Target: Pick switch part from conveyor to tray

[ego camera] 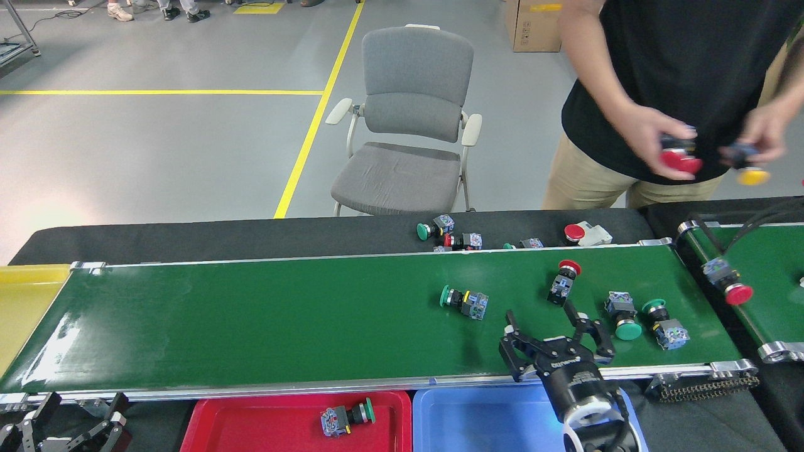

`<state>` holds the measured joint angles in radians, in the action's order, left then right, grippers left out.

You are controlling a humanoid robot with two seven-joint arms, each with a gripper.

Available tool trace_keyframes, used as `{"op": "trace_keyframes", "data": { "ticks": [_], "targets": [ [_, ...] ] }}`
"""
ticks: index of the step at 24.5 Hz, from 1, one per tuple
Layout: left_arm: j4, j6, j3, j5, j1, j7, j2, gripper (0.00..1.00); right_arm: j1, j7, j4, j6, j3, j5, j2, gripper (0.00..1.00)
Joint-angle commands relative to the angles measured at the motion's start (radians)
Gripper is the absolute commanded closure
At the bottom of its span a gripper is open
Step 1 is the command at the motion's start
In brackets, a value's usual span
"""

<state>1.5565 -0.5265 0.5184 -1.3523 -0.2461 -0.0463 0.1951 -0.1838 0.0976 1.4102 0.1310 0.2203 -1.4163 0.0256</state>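
The right gripper [543, 323] hangs over the conveyor [251, 320], fingers spread and empty, moving left past the red-capped switch part [563, 282], likely to grab the leftmost green-capped one. One green switch part [347, 417] lies in the red tray [251, 427]. The left gripper [63, 427] waits low; its state is unclear.

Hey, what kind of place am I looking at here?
Probably a factory floor or robotics test area: a green conveyor carrying switch parts, sorting trays, and yellow lines on the grey floor.
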Motion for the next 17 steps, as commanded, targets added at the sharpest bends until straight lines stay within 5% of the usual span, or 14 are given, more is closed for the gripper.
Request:
{"op": "trace_keyframes", "data": {
  "ticks": [1,17],
  "targets": [
    [0.007,0.0,0.005,-0.001,0.007,-0.006,0.009,0.0,-0.049,0.01,-0.045,0.085,0.024,0.002,0.002,0.0],
    [-0.012,0.002,-0.009,-0.005,0.031,-0.006,0.01,0.0,-0.253,0.008,-0.35,0.096,0.128,-0.003,-0.131,0.0]
  ]
}}
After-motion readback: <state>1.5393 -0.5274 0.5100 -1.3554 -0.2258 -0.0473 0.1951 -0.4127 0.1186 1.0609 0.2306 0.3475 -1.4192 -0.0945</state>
